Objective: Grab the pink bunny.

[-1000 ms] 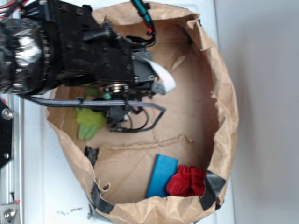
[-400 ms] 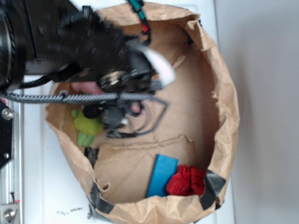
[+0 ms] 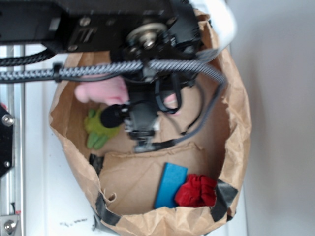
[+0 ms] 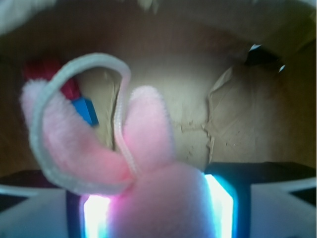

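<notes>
Exterior view evenly lit, arm [image 3: 113, 19] blurring slightly. Wrist view dim, out of focus; fingers [image 4: 220, 198] glaring brightly.

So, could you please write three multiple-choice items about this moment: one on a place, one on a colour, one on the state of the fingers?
1. Where does the blue flat piece lie?
A. Inside the paper bag, touching the red cloth
B. On the white surface outside the bag
C. On top of the green frog plush

2. What colour is the plush between the fingers?
A. Green
B. Pink
C. Red

3. What is the state of the gripper?
A. Open and empty
B. Shut on the blue piece
C. Shut on the pink bunny

Answers:
1 A: the exterior view shows it on the bag floor against the red cloth.
2 B: the wrist view shows pink ears and body there.
3 C: the bunny sits clamped between both fingers.
</notes>
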Controlling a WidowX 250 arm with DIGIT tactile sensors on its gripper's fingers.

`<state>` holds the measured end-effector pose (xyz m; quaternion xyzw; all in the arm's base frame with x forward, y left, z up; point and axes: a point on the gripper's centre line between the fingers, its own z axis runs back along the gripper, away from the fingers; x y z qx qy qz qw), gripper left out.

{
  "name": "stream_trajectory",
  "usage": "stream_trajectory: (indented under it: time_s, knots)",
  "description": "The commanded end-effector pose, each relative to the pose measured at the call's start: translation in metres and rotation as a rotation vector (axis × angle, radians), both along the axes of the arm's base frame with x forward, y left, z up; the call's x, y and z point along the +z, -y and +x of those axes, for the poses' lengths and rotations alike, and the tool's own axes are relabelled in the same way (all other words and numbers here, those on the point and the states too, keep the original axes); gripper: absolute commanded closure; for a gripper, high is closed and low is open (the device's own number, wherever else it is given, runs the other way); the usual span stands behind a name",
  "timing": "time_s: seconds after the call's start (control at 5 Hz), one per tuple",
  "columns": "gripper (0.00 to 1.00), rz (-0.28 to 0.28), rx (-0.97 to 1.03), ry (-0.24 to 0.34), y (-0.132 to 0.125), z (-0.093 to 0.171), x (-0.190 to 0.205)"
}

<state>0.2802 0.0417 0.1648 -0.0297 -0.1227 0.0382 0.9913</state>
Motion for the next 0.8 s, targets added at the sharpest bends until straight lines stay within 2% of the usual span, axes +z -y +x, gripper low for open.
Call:
stream_trajectory:
  time_s: [0.0, 0.2, 0.4, 0.6]
  knots:
    - [1.0, 0.014, 0.079, 0.108, 0.009, 0.003, 0.048]
    - [1.0, 0.007, 0.069, 0.137, 0.019, -0.005, 0.056]
    - [1.0, 0.0, 0.053, 0.121, 0.019, -0.007, 0.056]
    - [1.0, 0.009, 0.042, 0.151, 0.021, -0.004, 0.056]
